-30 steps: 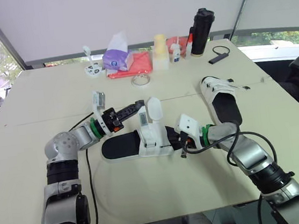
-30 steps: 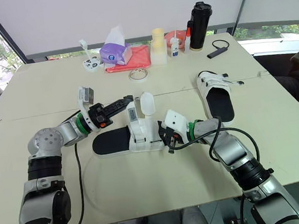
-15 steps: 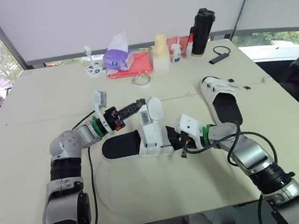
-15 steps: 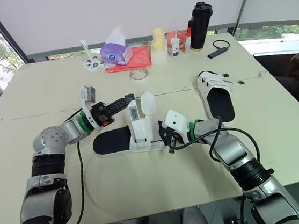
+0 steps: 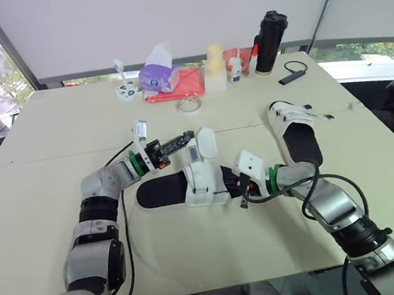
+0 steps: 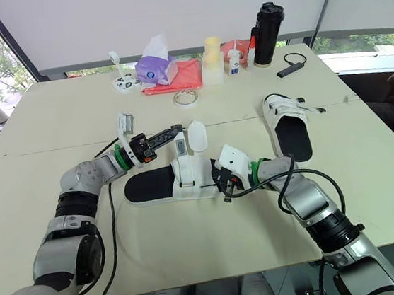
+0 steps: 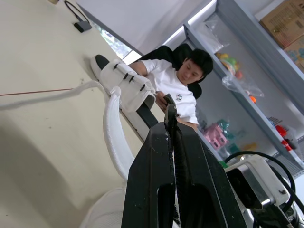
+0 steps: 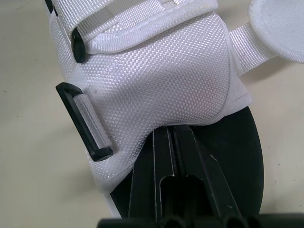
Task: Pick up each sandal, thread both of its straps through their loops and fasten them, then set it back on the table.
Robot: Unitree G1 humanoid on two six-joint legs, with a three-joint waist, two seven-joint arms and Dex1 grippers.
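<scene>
1. Sandal (image 5: 202,182) lies flat on the table (image 5: 196,261), mid-front between my 2 arms. The 2nd sandal (image 5: 295,133) sits well apart, toward my right.
2. Left gripper (image 5: 187,136): fingers pressed together, tips just beside the 2 raised straps. I cannot tell if any webbing is pinched between them.
3. Right gripper (image 8: 171,133): fingers together, lying on the black footbed, tips tucked under the edge of the white upper.
4. My guess on handling: light, with some flex in the sole. It likely slides on the table if pushed, so I pin it at the footbed.
5. Rounded strap (image 5: 206,141) and labelled strap (image 5: 194,151) look like soft, floppy woven webbing. Best taken near the free end, so the tip aims at the slot.
6. Loop (image 8: 88,126) is black, stiff-looking, with a narrow slot. Too small to grab. The woven upper should give decent grip and is not fragile.
</scene>
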